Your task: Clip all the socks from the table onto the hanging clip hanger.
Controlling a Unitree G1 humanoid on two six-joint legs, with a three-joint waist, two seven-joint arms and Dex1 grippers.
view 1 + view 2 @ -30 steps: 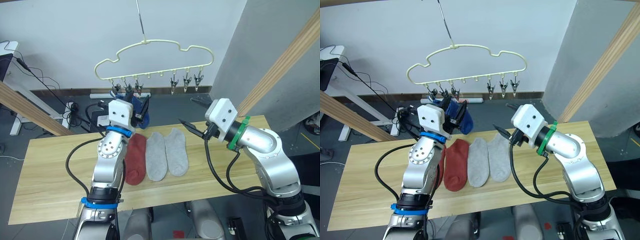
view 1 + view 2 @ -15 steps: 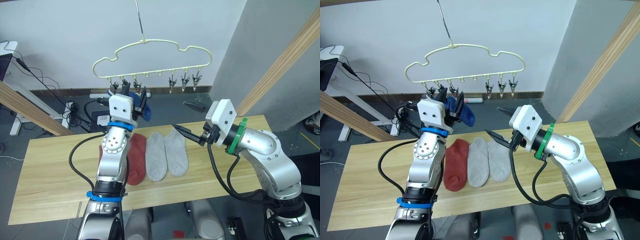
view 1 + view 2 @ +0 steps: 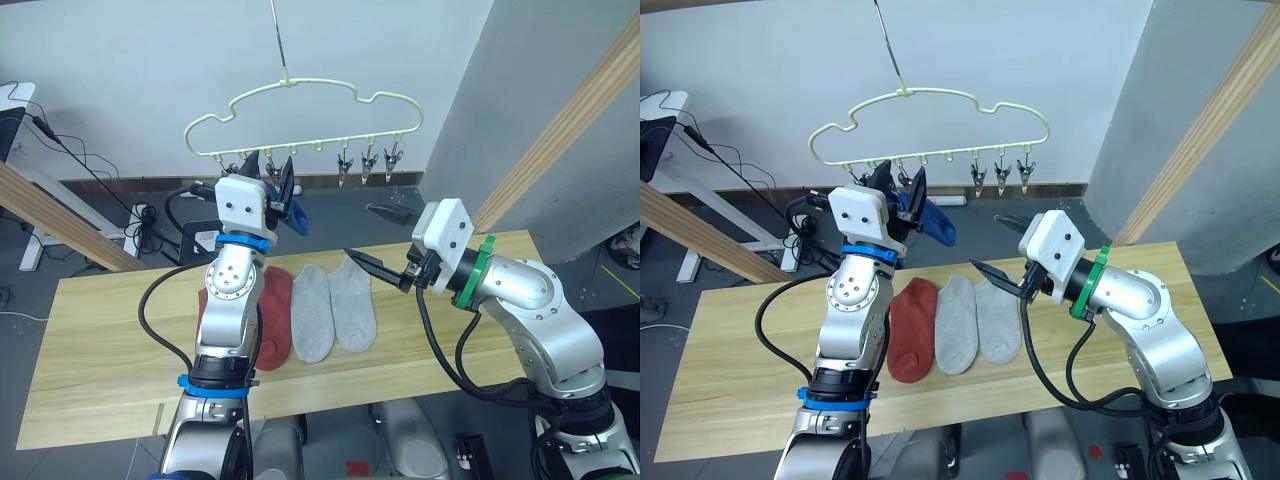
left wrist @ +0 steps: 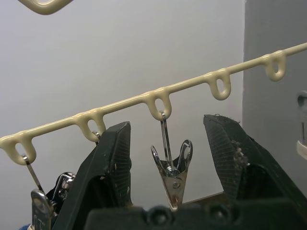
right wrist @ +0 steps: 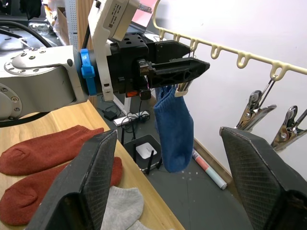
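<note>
The cream clip hanger [image 3: 300, 120] hangs above the table [image 3: 100, 340]. My left gripper [image 3: 278, 185] is raised to its clip row and open, with one bare metal clip [image 4: 170, 175] between the fingers. A blue sock [image 5: 173, 129] dangles just under those fingers; its top is hidden, so I cannot tell what holds it. On the table lie a rust-red sock [image 3: 272, 315], a second one [image 3: 203, 300] partly behind my left arm, and two grey socks [image 3: 312, 310] [image 3: 352, 300]. My right gripper [image 3: 372, 238] hovers open above the grey socks' far ends, holding nothing.
Three free clips [image 3: 368, 165] hang at the hanger's right end. Slanted wooden poles [image 3: 560, 130] [image 3: 60, 225] flank the table. Cables and a power strip [image 3: 150, 225] lie on the floor behind it.
My left gripper has risen to the clip row, and the blue sock beside it sits higher. My right gripper shifted slightly left a second ago, then stayed still.
</note>
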